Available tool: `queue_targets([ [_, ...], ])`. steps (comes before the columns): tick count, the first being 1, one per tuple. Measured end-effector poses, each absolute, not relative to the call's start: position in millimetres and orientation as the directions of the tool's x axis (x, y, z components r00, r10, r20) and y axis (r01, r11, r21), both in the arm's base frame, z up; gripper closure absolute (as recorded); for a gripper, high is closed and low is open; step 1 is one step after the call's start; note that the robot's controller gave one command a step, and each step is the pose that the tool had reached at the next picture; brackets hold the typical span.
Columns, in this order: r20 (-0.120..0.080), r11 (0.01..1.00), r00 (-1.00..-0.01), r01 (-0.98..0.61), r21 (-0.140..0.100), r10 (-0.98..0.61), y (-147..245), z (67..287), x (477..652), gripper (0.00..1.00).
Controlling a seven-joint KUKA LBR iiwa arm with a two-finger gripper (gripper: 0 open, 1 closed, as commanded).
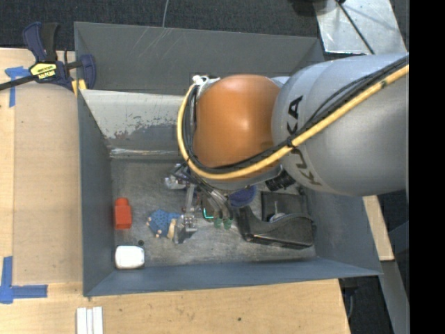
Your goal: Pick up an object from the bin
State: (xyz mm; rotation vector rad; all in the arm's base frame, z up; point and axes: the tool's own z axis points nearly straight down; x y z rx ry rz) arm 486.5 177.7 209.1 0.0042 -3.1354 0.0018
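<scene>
The blue thing (pixel 161 221), small and lumpy, lies on the bin (pixel 96 186) floor left of middle. The gripper (pixel 183 227) is low just beside its right edge, perhaps touching it. To grip well, I judge the tool should centre over the blue thing before closing; set off to one side it may only nudge it. I cannot tell how far open the gripper is, nor whether it holds anything: the orange cover (pixel 233 120) hides much of it. Further left lie an orange block (pixel 122 213) and a white piece (pixel 129 257), with a black object (pixel 278 227) to the right
</scene>
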Motion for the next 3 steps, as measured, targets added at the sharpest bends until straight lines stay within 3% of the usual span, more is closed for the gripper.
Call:
queue_targets([
  [1,-0.003,0.978,-0.978,-0.207,0.001,-0.207,146,77,498.0,0.0],
  [2,-0.009,0.978,-0.978,-0.206,0.001,-0.206,147,80,499.6,1.0],
  [3,-0.011,0.981,-0.981,-0.193,0.001,-0.193,157,245,502.3,1.0],
])
